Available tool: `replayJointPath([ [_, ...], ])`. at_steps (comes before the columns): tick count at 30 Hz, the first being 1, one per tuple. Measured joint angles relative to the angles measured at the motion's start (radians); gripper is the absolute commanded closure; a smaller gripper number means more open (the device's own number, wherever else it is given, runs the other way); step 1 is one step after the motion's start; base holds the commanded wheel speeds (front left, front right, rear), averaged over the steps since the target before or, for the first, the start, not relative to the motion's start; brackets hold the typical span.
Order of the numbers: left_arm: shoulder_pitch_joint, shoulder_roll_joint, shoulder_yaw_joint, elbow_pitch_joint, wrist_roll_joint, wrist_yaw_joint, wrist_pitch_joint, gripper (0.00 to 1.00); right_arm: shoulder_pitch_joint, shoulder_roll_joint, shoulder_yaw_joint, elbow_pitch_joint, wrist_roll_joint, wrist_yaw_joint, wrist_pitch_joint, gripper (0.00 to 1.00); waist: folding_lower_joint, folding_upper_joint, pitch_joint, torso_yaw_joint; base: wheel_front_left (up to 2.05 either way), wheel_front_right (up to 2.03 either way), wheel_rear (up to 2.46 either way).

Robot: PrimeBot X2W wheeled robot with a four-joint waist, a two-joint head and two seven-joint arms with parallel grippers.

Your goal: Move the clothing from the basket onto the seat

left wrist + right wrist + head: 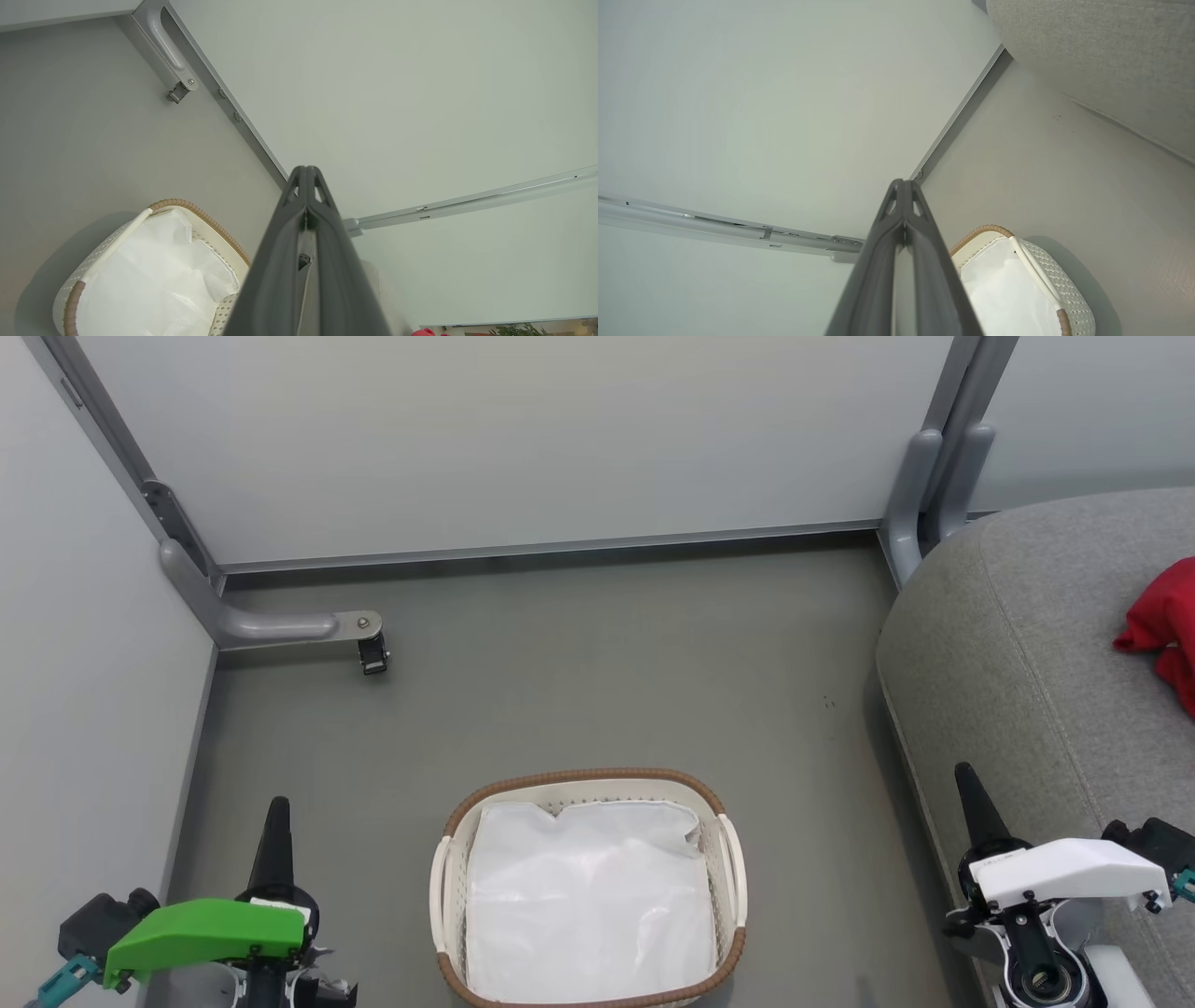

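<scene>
Head view: red clothing [1162, 616] on seat [1008, 644]; basket [588, 775] with white liner [588, 896]. Wrist views (fingers pressed together): left claw [306, 172] and right claw [903, 184] closed, holding nothing.

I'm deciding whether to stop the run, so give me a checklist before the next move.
1. Oval cream perforated plastic basket shows its white cloth liner, no red fabric: ok.
2. Bright red fabric clothing lies on the rounded grey upholstered seat: ok.
3. Both garments on it: cannot tell, the frame edge cuts them.
4. Left tool shut, empty: ok.
5. Right tool shut, empty: ok.
</scene>
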State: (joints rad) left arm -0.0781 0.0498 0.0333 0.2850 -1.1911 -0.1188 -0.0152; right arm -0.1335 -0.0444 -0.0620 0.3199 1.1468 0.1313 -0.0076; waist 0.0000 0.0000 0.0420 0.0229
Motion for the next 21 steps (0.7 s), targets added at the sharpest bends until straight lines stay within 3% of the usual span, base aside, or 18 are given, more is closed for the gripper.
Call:
replayJointPath([
  [21,-0.007,0.001,0.031,-0.018,-0.175,-0.004,0.051,1.00,0.005,-0.001,-0.022,-0.030,0.190,0.000,0.052,1.00,0.0000,0.0000,-0.014,-0.008,0.00,0.00,0.00],
])
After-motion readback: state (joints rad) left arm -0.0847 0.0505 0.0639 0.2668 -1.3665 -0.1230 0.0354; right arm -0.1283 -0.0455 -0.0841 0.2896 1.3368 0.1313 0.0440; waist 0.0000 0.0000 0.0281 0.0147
